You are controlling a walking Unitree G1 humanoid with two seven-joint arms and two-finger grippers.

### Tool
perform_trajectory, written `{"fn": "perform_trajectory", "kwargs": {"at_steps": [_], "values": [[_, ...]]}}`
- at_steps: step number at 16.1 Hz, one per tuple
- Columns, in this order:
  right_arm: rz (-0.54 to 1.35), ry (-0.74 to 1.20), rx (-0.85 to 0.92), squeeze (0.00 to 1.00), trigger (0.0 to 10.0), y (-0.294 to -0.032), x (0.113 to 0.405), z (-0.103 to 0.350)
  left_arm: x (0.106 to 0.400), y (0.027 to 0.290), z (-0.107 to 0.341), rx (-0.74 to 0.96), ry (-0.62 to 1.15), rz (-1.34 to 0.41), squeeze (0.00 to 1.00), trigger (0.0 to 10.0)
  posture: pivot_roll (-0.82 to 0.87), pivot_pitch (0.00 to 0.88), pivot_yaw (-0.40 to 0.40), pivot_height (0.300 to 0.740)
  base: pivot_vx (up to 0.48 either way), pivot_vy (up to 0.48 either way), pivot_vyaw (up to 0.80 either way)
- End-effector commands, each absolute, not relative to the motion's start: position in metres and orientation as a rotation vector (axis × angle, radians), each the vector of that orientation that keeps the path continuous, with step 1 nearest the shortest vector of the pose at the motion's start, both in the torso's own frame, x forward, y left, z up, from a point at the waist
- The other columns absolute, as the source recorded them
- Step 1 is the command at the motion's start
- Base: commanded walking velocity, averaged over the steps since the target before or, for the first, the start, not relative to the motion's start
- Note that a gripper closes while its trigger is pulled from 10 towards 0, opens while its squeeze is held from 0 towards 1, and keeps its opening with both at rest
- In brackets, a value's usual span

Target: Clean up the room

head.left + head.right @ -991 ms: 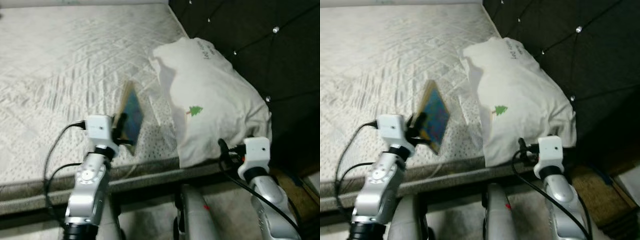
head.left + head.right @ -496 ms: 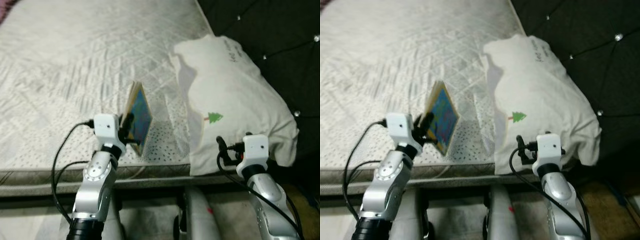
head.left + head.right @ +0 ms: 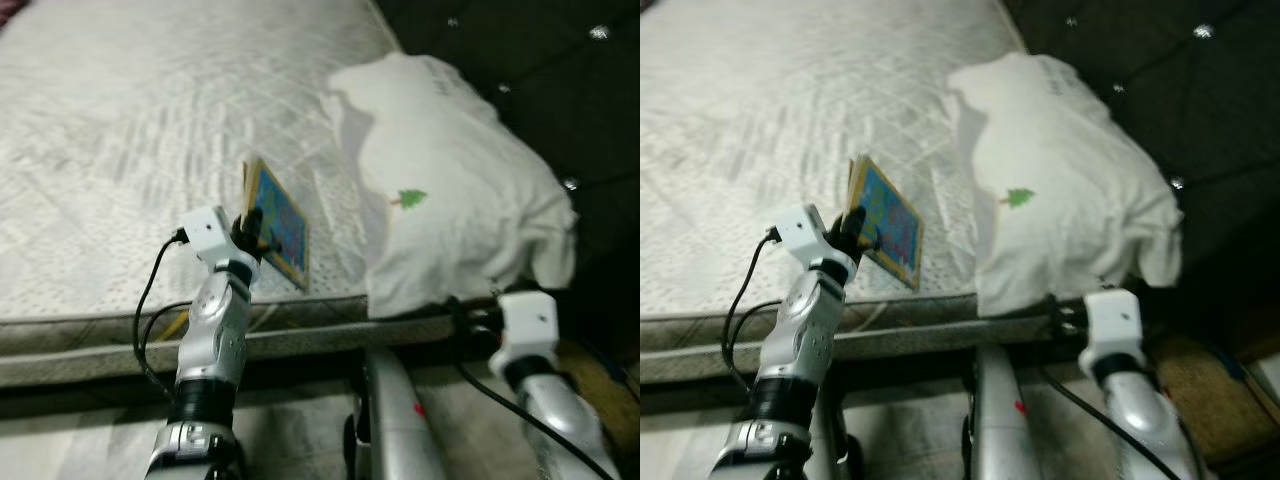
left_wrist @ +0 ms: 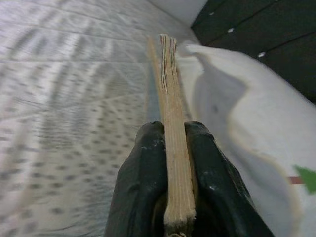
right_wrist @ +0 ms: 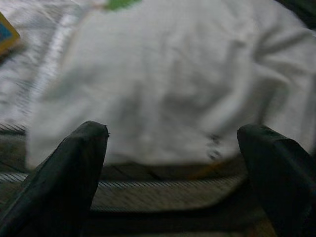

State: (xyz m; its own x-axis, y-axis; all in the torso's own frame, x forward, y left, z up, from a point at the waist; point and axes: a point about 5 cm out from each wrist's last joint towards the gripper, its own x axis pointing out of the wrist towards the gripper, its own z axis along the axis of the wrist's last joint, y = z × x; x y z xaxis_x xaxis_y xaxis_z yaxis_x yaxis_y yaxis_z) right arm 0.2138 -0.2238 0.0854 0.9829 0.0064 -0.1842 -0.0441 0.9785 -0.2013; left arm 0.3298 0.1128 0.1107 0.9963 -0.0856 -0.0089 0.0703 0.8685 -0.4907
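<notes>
Item: thin picture book with a blue, yellow-bordered cover (image 3: 276, 222), held on edge over the near side of the bed.

Nearest, the left tool (image 4: 168, 148) is clamped on the book's lower end, one black finger (image 4: 143, 173) flat against each face and the page edges running straight out between them (the grip looks square, not skewed); the right tool (image 5: 173, 158) is spread wide and empty, low by the bed frame, facing the white pillow with a small green tree print (image 3: 450, 190). Beyond lie the pale quilted mattress (image 3: 120, 120) and the dark tufted headboard (image 3: 560, 80). Judgement: carry the book upright and level, keep the pinch firm near the spine, and steer it clear of the pillow just beside it so the cover does not snag.
</notes>
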Motion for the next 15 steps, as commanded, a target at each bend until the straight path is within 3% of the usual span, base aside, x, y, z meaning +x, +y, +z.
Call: {"fn": "perform_trajectory", "kwargs": {"at_steps": [1,6,12,13,14,15], "values": [[0.028,0.165,-0.213,0.0,10.0,-0.227,0.212,0.093,0.337,0.106,0.119,-0.579,-0.023,-0.127,0.0,10.0,-0.18,0.164,-0.083,0.545,0.0,0.0,0.0],[0.034,0.17,-0.234,0.0,10.0,-0.23,0.207,0.101,0.359,0.084,0.116,-0.706,0.002,-0.184,0.0,10.0,-0.22,0.179,-0.098,0.545,0.0,0.0,0.0],[0.029,0.167,-0.236,0.0,10.0,-0.231,0.208,0.101,0.347,0.067,0.071,-0.827,0.254,-0.119,0.0,10.0,-0.23,0.176,-0.095,0.545,0.0,0.0,0.0],[0.028,0.167,-0.235,0.0,10.0,-0.231,0.209,0.101,0.345,0.063,0.07,-0.805,0.264,-0.132,0.56,10.0,-0.22,0.174,-0.093,0.545,0.0,0.0,0.0],[0.029,0.163,-0.232,0.0,10.0,-0.23,0.211,0.101,0.345,0.064,0.069,-0.781,0.257,-0.125,1.0,10.0,-0.22,0.174,-0.09,0.545,0.0,0.0,0.0],[0.03,0.161,-0.23,0.0,10.0,-0.23,0.212,0.101,0.345,0.067,0.068,-0.768,0.25,-0.107,1.0,10.0,-0.22,0.173,-0.088,0.545,0.0,0.0,0.0]]}}
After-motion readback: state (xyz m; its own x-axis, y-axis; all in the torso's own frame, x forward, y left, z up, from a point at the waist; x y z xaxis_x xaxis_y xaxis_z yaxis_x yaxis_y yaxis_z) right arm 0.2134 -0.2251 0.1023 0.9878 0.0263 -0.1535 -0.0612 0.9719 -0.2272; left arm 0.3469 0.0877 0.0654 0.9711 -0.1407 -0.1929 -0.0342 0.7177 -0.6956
